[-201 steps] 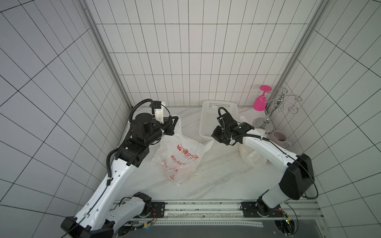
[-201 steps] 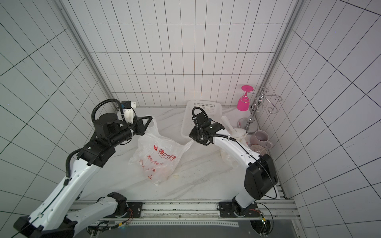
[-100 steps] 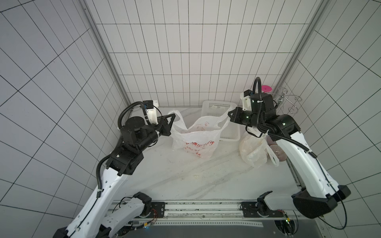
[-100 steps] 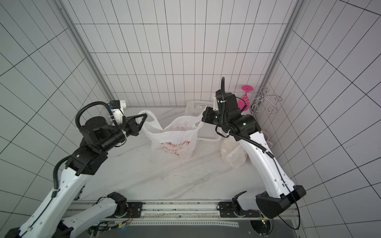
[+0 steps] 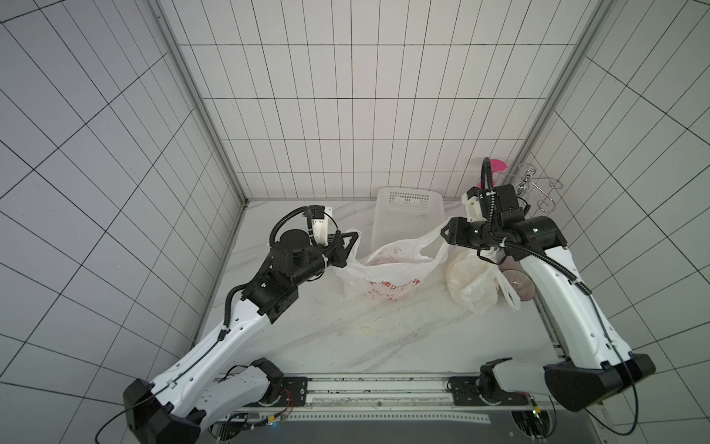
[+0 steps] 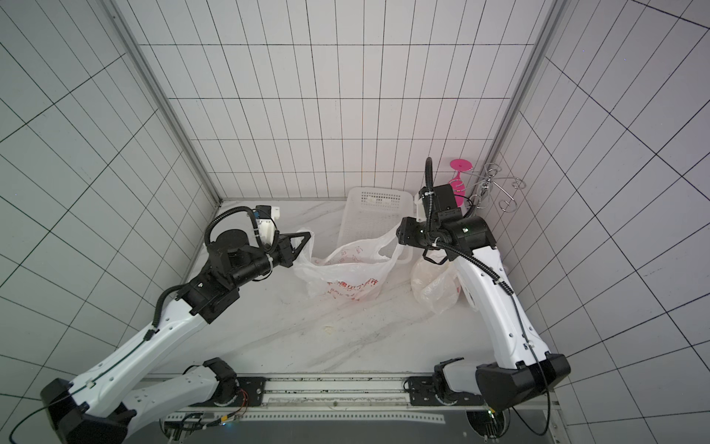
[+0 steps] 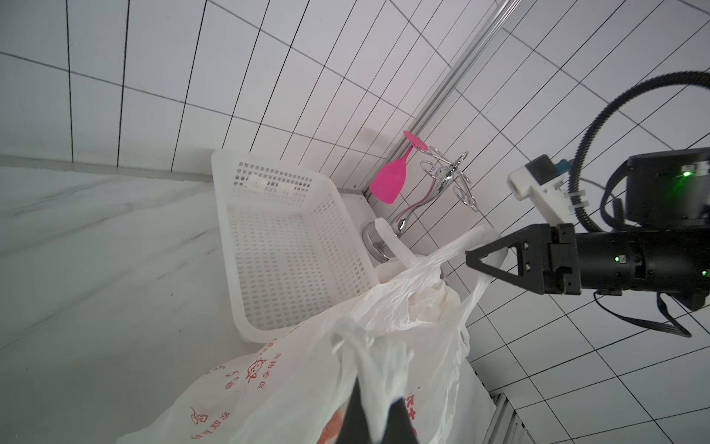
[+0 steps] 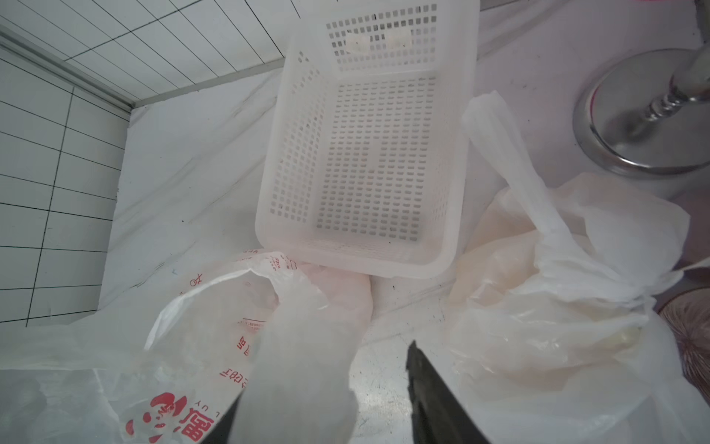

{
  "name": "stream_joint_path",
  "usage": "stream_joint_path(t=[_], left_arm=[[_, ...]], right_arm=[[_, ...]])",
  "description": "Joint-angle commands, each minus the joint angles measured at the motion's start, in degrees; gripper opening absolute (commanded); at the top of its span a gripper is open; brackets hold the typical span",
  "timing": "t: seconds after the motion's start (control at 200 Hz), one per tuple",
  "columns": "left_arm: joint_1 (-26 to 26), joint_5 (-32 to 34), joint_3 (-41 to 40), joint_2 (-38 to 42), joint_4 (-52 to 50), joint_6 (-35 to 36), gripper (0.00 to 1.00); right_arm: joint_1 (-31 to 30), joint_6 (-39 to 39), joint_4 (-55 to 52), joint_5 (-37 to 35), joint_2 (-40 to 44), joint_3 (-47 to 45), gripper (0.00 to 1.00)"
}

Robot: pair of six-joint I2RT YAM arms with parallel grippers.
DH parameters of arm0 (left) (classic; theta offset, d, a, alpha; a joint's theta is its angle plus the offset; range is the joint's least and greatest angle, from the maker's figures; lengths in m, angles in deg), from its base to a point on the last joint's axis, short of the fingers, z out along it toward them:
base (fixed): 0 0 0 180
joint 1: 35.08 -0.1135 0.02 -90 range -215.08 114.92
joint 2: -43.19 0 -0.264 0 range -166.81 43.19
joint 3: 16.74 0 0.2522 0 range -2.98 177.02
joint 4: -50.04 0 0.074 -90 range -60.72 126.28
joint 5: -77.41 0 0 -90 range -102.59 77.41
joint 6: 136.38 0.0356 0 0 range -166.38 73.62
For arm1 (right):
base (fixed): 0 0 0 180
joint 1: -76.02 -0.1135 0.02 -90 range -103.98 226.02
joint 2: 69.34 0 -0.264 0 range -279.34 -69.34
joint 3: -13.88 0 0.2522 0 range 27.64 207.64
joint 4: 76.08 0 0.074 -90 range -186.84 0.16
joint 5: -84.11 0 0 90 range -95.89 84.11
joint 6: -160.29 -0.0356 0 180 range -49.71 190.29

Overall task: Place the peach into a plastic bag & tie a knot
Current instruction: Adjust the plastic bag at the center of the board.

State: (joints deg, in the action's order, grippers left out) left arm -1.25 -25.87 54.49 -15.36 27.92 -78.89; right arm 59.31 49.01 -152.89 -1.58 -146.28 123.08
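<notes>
The white plastic bag (image 5: 388, 284) (image 6: 353, 284) with red print stands on the marble top, its mouth stretched between my two grippers. My left gripper (image 5: 355, 240) (image 7: 378, 407) is shut on the bag's left handle. At the right handle my right gripper (image 5: 443, 234) (image 7: 470, 257) (image 8: 322, 384) has its jaws apart, and the handle drapes loosely over one finger. A faint pink shape (image 8: 334, 284) shows through the film inside the bag. I cannot tell whether it is the peach.
A white perforated basket (image 5: 407, 215) stands just behind the bag. A second crumpled clear bag (image 5: 472, 284) lies under my right arm, beside a brownish cup (image 5: 516, 284). A pink glass (image 5: 499, 167) and a chrome rack (image 5: 538, 188) fill the back right corner.
The right gripper rose and the two grippers drew apart, lifting the bag by its handles and spreading its mouth. The right gripper's jaws have since opened.
</notes>
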Motion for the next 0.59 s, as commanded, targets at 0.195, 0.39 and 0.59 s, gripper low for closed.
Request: stream_joint_path(t=[0.195,0.39,0.59], left_arm=[[0.2,-5.1,5.9,-4.1,3.0,2.9,0.0],[0.8,-6.6,10.7,-7.3,-1.5,6.0,0.0],[1.2,-7.1,11.5,-8.0,-3.5,7.4,0.0]], right_arm=[[-3.7,9.1,-12.9,-13.3,0.9,21.9,0.7],[-14.2,13.6,-3.3,3.2,-2.3,19.9,0.63],[-17.5,15.2,18.7,16.9,-3.8,6.3,0.54]])
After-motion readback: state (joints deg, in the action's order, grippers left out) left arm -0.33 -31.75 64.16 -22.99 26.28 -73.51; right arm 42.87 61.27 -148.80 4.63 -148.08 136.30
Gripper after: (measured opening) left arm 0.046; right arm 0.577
